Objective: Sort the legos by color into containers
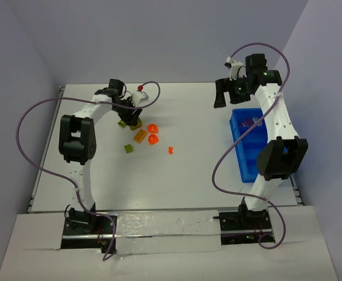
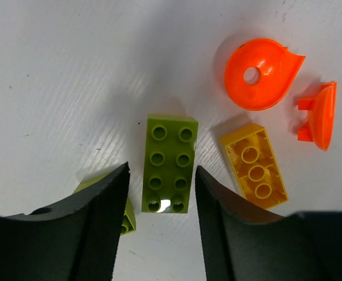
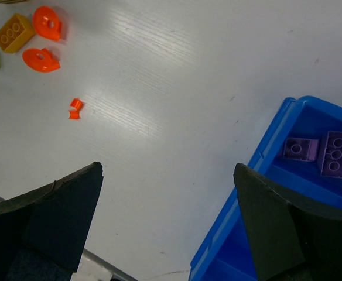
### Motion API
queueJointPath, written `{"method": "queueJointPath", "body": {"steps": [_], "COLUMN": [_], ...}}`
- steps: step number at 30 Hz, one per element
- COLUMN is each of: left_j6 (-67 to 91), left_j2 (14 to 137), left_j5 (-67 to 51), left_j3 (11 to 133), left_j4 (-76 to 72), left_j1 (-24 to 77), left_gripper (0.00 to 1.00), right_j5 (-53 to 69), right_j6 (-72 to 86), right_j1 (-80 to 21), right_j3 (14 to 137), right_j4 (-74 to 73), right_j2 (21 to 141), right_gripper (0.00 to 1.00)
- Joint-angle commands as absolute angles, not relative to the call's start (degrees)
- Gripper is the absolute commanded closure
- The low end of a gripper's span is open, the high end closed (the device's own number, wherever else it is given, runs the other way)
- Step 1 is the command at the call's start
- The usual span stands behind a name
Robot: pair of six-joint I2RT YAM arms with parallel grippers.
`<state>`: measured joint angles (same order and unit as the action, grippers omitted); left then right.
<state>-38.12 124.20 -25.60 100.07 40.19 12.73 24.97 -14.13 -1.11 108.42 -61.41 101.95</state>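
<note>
A lime-green two-by-four brick (image 2: 170, 164) lies flat on the white table. My left gripper (image 2: 162, 170) is low over it, open, and its fingertips straddle the brick's near end with a thin gap on the left side. A second green piece (image 2: 127, 218) is partly hidden behind the left finger (image 2: 101, 228). An upturned yellow brick (image 2: 255, 165) and two orange rounded pieces (image 2: 260, 73) (image 2: 319, 116) lie to the right. My right gripper (image 3: 168, 175) hangs wide open and empty beside the blue tray (image 3: 276, 152), which holds two purple bricks (image 3: 300, 148) (image 3: 337, 154).
In the top view a small green brick (image 1: 127, 148) and a tiny orange piece (image 1: 170, 150) lie apart from the cluster under the left gripper (image 1: 130, 119). The blue tray (image 1: 239, 143) stands at the right, under the right arm. Purple cables loop beside both arms.
</note>
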Motion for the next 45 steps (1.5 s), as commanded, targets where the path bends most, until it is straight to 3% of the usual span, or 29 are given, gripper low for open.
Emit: {"method": "queueJointPath", "body": {"steps": [1, 4, 9, 18, 20, 29, 32, 40, 45], "left_j6": [-38.4, -38.4, -37.9, -35.4, -33.7, -19.2, -6.2, 31.9, 35.8], "left_j2": [124.9, 124.9, 125.1, 123.2, 120.4, 103.8, 97.4, 86.8, 85.2], "left_j5": [-24.5, -24.3, -23.7, -24.6, -26.2, -57.2, -69.0, -79.1, -79.0], "left_j3": [99.8, 99.7, 99.9, 101.0, 102.0, 100.8, 92.1, 73.2, 71.6], "left_j4": [38.2, 38.2, 37.4, 37.3, 37.9, 40.4, 29.0, -13.0, -16.9], "left_j1": [13.4, 13.5, 13.6, 14.0, 13.7, 10.9, 10.9, 11.3, 13.2], "left_gripper": [0.41, 0.38, 0.46, 0.95, 1.00, 1.00, 1.00, 1.00, 1.00], "right_j5": [25.7, 25.6, 25.6, 29.3, 32.9, 51.9, 58.0, 65.3, 63.9], "right_j6": [-13.6, -13.6, -13.4, -12.2, -11.1, -6.4, -3.8, 6.4, 5.1], "right_j1": [-1.8, -2.0, -2.0, -3.5, -3.9, -7.2, -11.4, -18.6, -21.9], "right_j3": [110.4, 110.5, 110.3, 108.2, 106.4, 100.9, 99.5, 96.9, 99.3], "right_j4": [-62.1, -62.2, -62.0, -58.8, -56.1, -42.5, -38.0, -23.9, -26.2], "right_j2": [102.4, 102.6, 102.5, 100.6, 99.4, 94.2, 93.2, 90.6, 92.3], "right_gripper": [0.00, 0.00, 0.00, 0.00, 0.00, 0.01, 0.03, 0.06, 0.07]}}
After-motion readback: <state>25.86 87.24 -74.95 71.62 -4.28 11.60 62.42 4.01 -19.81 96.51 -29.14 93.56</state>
